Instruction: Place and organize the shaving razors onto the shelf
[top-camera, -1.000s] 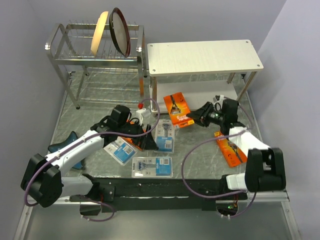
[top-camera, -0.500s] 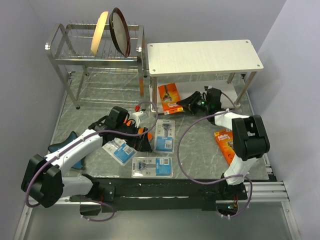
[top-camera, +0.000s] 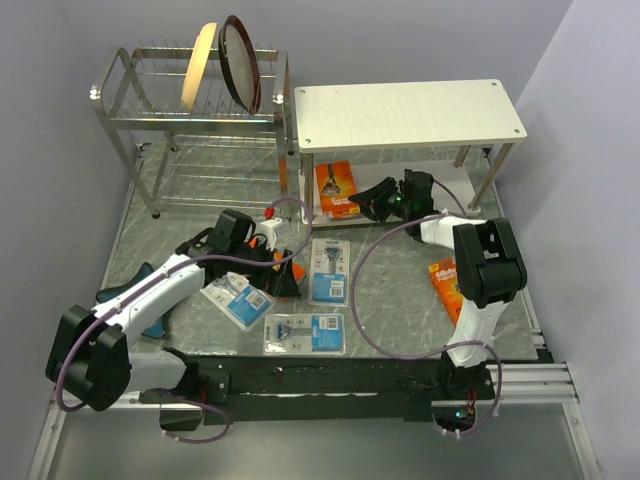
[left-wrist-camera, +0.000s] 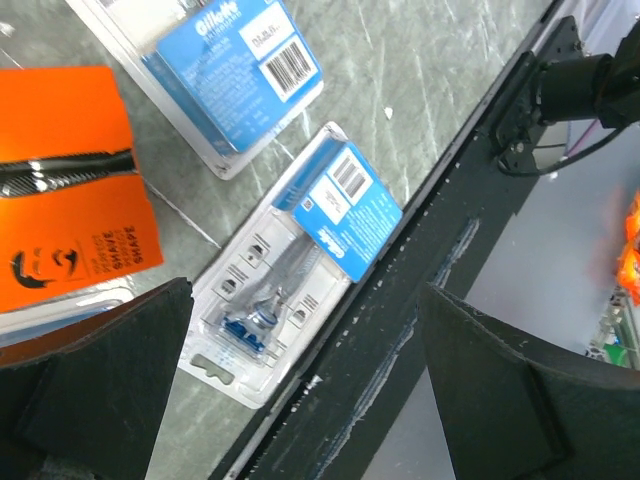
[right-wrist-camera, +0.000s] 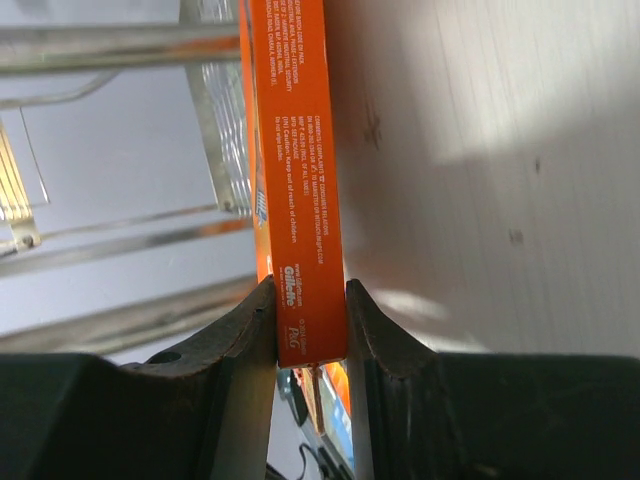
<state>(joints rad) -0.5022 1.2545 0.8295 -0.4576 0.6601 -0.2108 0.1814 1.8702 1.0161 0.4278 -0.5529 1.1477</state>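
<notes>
My right gripper (top-camera: 378, 198) is shut on an orange razor pack (top-camera: 335, 186) and holds it flat under the top board of the white shelf (top-camera: 410, 110), at the left of the lower tier. In the right wrist view the pack (right-wrist-camera: 298, 180) sits between the jaws (right-wrist-camera: 310, 325), beside the shelf board (right-wrist-camera: 490, 170). My left gripper (top-camera: 282, 272) is open and empty over the table. Its view shows a blue razor pack (left-wrist-camera: 295, 265), another blue one (left-wrist-camera: 215, 60) and an orange one (left-wrist-camera: 65, 190). Blue packs (top-camera: 329, 270) (top-camera: 232, 297) (top-camera: 304, 332) and an orange pack (top-camera: 448, 282) lie on the table.
A chrome dish rack (top-camera: 130, 115) with two plates (top-camera: 240, 60) stands at the back left, next to the shelf. A teal object (top-camera: 125, 292) lies at the left by my left arm. The black front rail (left-wrist-camera: 420, 330) runs along the near edge.
My right gripper has carried the orange pack down, back and left to the shelf's lower tier. My left gripper has shifted slightly left and stays open.
</notes>
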